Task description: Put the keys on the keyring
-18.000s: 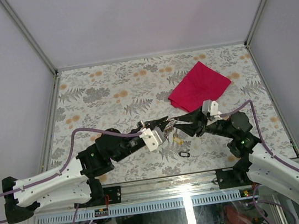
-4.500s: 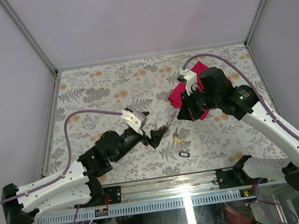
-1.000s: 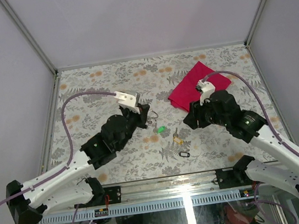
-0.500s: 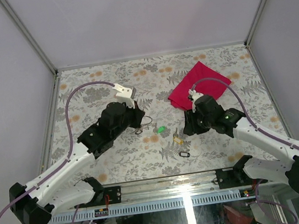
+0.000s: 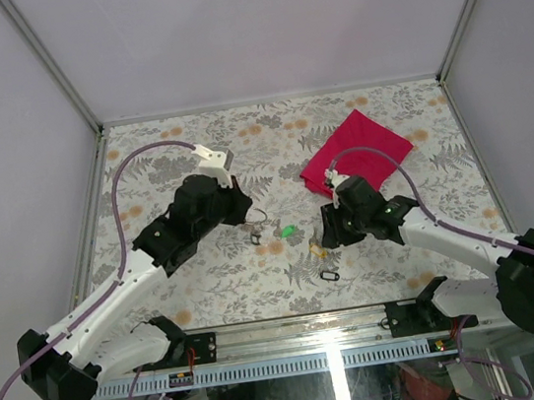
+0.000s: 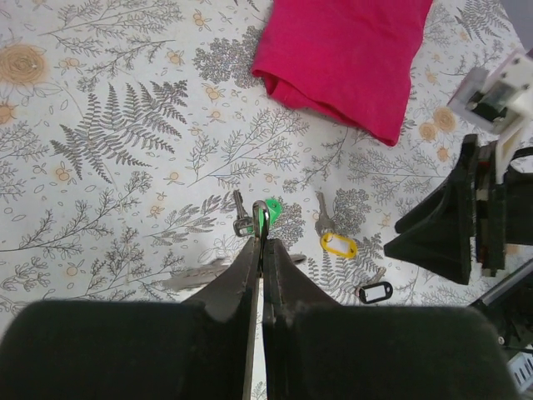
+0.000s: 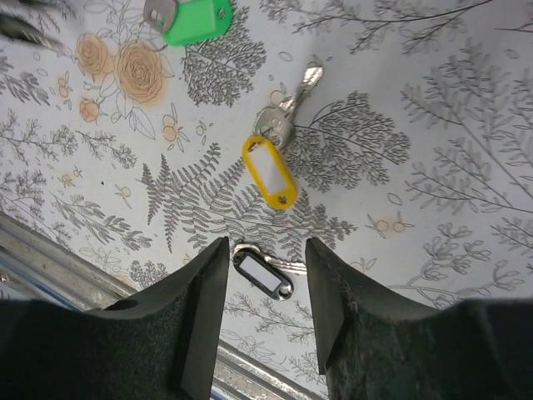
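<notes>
Left jaws pressed together, pinching the keyring [image 6: 261, 215] edge-on at frame centre, probably to hold its loop steady for threading; one small key [image 6: 240, 218] sits just beside it, attachment unclear. Right jaws spread just beside and above the yellow-tagged key, seemingly moving in to pick it; black-tagged key and green-tagged key [image 7: 197, 18] lie apart on the tabletop [image 7: 450, 133].

We read no text, brand or number anywhere. The yellow key tag [image 7: 269, 178] had a blank white insert, the black key tag [image 7: 264, 277] a blank window, the green key tag [image 7: 196, 21] was plain.
</notes>
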`<state>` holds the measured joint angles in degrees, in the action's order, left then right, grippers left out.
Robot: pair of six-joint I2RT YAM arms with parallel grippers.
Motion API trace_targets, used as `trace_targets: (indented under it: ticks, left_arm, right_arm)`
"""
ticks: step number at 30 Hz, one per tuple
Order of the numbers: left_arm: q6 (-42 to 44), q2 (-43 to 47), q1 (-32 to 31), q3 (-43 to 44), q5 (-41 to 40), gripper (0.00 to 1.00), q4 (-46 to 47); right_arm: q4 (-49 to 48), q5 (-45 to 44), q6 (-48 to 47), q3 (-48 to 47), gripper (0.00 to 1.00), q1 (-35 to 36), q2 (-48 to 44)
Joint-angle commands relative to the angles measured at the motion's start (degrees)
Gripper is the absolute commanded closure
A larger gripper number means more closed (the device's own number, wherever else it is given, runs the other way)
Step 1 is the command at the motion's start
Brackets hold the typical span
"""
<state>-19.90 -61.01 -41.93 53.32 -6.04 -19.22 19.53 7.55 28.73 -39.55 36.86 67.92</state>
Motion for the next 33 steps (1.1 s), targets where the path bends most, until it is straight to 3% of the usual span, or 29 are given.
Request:
trace_targets:
  ticks: [1, 14, 33]
  left_arm:
    - [2.57, 0.67, 4.48, -1.27, 11.5, 1.0, 4.91]
    - [1.37, 1.83, 7.3, -0.03, 6.05, 1.0, 2.04]
    - [3.68, 4.74, 7.3, -2.19, 6.25, 1.0, 2.78]
  right_arm:
    - [-5.22, -0.97, -0.23, -0.94, 0.52, 3.66, 3.65]
    - [-12.09, -10.39, 14.32, -1.66, 0.61, 6.14, 10.76]
    - [-14.09, -9.4, 16.15, -4.69, 0.64, 6.38, 17.15]
